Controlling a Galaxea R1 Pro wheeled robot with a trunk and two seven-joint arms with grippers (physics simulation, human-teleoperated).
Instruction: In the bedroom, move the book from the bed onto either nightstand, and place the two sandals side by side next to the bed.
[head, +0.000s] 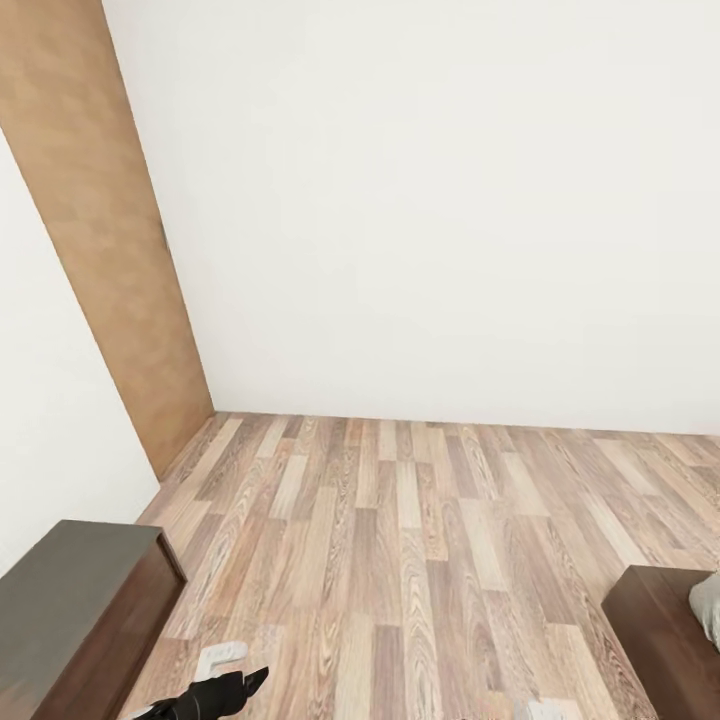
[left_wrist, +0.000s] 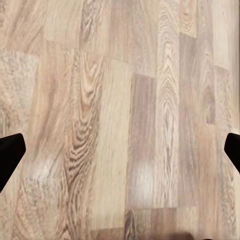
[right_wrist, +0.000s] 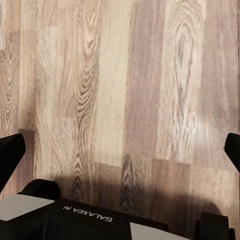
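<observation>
both grippers spread wide, empty, over the wood floor (head: 400, 560) — left gripper (left_wrist: 120, 150), right gripper (right_wrist: 120, 150); a dark cabinet (head: 70, 600) stands left of the bed (head: 665, 620) corner.

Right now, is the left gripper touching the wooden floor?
Apart. In the left wrist view the left gripper has its dark fingertips at both edges, spread wide, and the wood-plank floor lies beyond them, with no contact at the tips.

Even bright light, soft shadow on floor (right_wrist: 125, 195), slightly blurry.
</observation>
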